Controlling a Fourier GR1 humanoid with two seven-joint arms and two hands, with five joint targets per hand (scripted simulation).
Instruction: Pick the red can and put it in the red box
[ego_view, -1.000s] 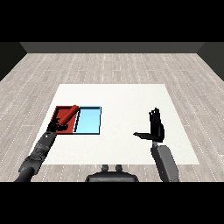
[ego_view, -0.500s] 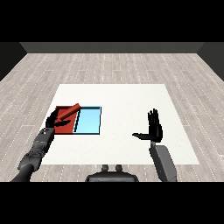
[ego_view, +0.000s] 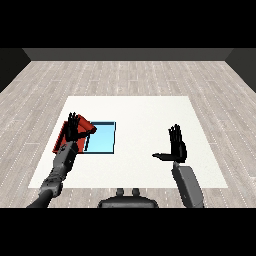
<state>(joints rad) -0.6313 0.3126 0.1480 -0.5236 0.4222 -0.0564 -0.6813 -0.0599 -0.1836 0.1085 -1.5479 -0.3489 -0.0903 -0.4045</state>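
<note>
Table (ego_view: 140, 107) was white and held a red tray (ego_view: 63, 131) beside a light blue tray (ego_view: 101, 138), the red can (ego_view: 88, 131) lay on its side in the red tray, pointing up-right, and the left hand (ego_view: 72, 130) and right hand (ego_view: 176, 146) had straight open fingers.
</note>
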